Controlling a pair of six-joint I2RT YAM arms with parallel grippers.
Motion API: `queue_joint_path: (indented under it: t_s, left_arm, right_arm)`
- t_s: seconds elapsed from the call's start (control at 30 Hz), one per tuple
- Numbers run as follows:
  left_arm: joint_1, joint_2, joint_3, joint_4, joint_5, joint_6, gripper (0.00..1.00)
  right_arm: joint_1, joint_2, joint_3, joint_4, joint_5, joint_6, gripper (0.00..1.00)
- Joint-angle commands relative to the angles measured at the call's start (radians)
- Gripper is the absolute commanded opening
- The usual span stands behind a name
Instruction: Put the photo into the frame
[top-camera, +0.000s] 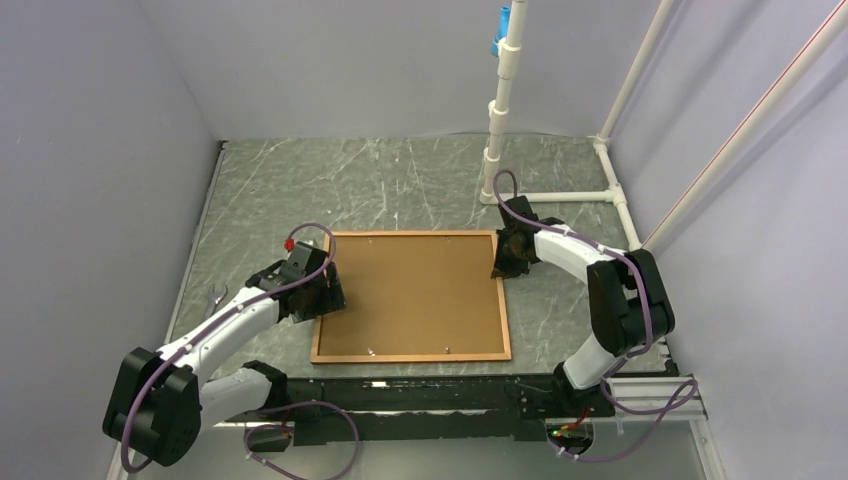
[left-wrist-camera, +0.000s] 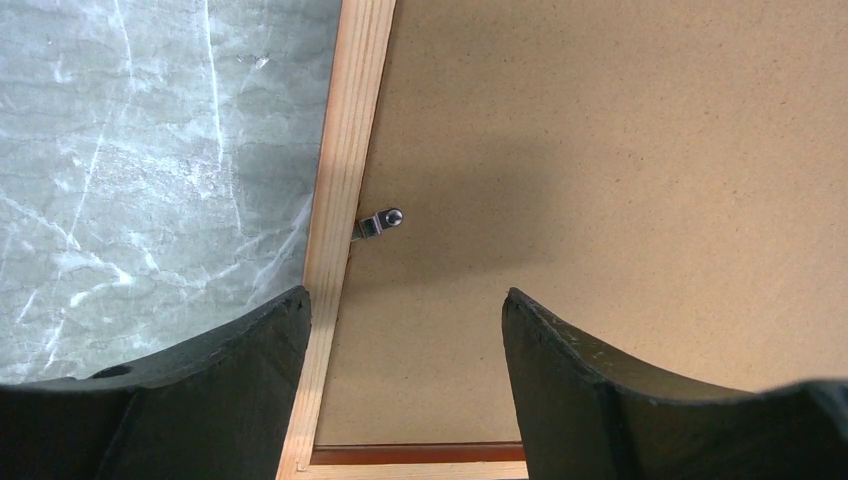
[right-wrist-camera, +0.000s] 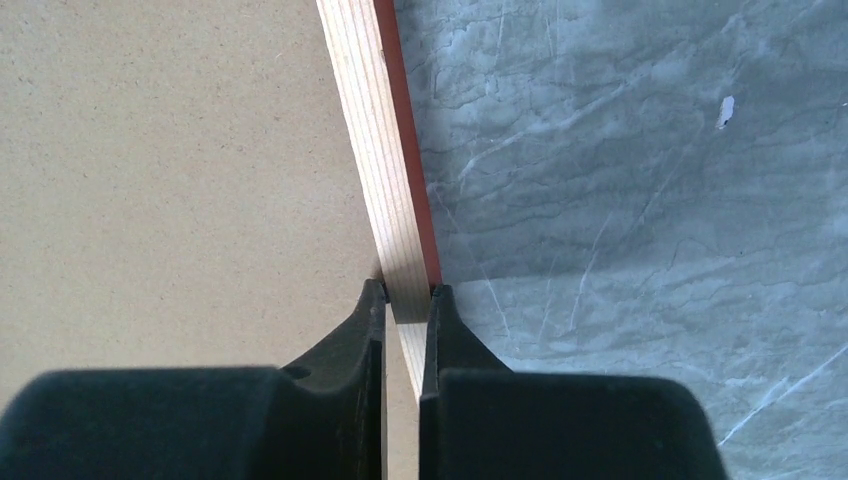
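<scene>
The orange-brown wooden frame (top-camera: 410, 356) lies back-up on the marble table, with the plain brown backing board (top-camera: 415, 295) filling it. The photo is hidden. My left gripper (top-camera: 325, 300) is open and empty over the frame's left rail (left-wrist-camera: 345, 180), straddling the rail and the board (left-wrist-camera: 600, 150), near a small metal turn clip (left-wrist-camera: 378, 224). My right gripper (top-camera: 503, 268) is shut on the frame's right rail (right-wrist-camera: 375, 130) near its far corner, one finger on the board side (right-wrist-camera: 170, 170) and one on the outer side.
A white PVC pipe stand (top-camera: 500, 130) rises at the back right of the table, with pipes running along the right edge. A small grey tool (top-camera: 215, 297) lies left of the left arm. Two more small clips sit on the frame's near rail (top-camera: 447, 350).
</scene>
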Motion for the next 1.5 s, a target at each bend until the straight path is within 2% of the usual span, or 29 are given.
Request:
queue_joint_path:
  t_s: [0.0,0.17,0.3,0.37,0.43,0.6,0.73,0.77,0.9,0.93,1.17,1.2,1.27,1.33,1.4,1.47]
  left_arm:
    - [-0.003,0.023,-0.018,0.028,0.021,-0.013,0.74]
    - [-0.003,0.023,-0.019,0.025,0.02,-0.013,0.74]
    - [-0.003,0.026,-0.019,0.029,0.023,-0.013,0.74]
    - [-0.003,0.029,-0.021,0.033,0.026,-0.013,0.74]
    - [-0.003,0.031,-0.023,0.037,0.028,-0.013,0.74]
    - [-0.003,0.039,-0.027,0.045,0.032,-0.013,0.74]
    - [-0.003,0.043,-0.027,0.047,0.032,-0.012,0.74]
    - [-0.003,0.044,-0.026,0.048,0.032,-0.012,0.74]
    - [-0.003,0.048,-0.025,0.049,0.034,-0.013,0.74]
    - [-0.004,0.047,-0.023,0.049,0.035,-0.013,0.74]
    - [-0.004,0.046,-0.023,0.052,0.039,-0.009,0.74]
    - [-0.004,0.045,-0.022,0.052,0.04,-0.008,0.74]
    - [-0.004,0.04,-0.018,0.045,0.035,-0.003,0.74]
    - [-0.005,0.022,-0.011,0.032,0.028,0.004,0.74]
    - [-0.009,-0.007,0.001,0.005,0.011,0.014,0.74]
    - [-0.017,-0.047,0.022,-0.035,-0.016,0.025,0.75]
  right_arm:
    - [0.014,0.01,-0.015,0.016,0.032,0.022,0.0]
    - [0.012,-0.031,-0.012,0.008,0.004,0.014,0.0]
    - [0.004,-0.073,-0.009,0.019,-0.05,0.017,0.42]
    - [0.002,-0.077,-0.003,0.024,-0.064,0.024,0.53]
    - [0.0,-0.058,0.016,0.021,-0.066,0.028,0.55]
    - [-0.001,0.01,0.043,0.024,-0.029,0.038,0.52]
    - [-0.002,0.041,0.04,0.013,0.021,0.031,0.43]
    - [0.0,0.041,0.032,0.014,0.027,0.033,0.39]
    - [0.001,0.032,-0.003,0.018,0.033,0.027,0.04]
    - [0.001,0.027,-0.014,0.019,0.033,0.024,0.0]
    - [0.0,-0.018,-0.048,0.015,0.01,0.006,0.0]
    - [0.0,-0.028,-0.049,0.012,0.001,0.002,0.03]
    - [0.0,-0.057,-0.053,0.003,-0.01,-0.001,0.35]
    - [-0.001,-0.095,-0.064,-0.007,-0.014,-0.004,0.58]
    - [-0.001,-0.133,-0.076,-0.027,-0.014,-0.004,0.74]
    - [-0.001,-0.172,-0.096,-0.05,-0.014,-0.005,0.82]
